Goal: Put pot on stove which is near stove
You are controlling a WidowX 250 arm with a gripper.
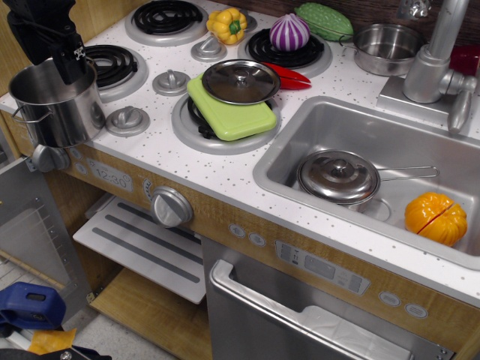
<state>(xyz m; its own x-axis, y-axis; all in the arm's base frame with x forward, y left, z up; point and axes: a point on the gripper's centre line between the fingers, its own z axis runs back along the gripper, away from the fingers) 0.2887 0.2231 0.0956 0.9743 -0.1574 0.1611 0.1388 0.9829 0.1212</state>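
Note:
The tall shiny steel pot [54,106] stands at the front-left corner of the stove [161,156], by the near-left coil burner [114,64] and partly over its edge. A wire loop handle shows on its left side. My black gripper [73,66] comes down from the top left, and its open fingers are just inside the pot's far rim. The stove's white speckled top has four black coil burners and grey knobs.
A green board [232,114] with a steel lid [241,81] covers the near-right burner. A yellow pepper [227,25], a purple onion [289,32], a red pepper [294,77] and a small steel pan [386,49] lie behind. The sink [300,127] holds a lidded saucepan [339,178] and an orange pumpkin [435,217].

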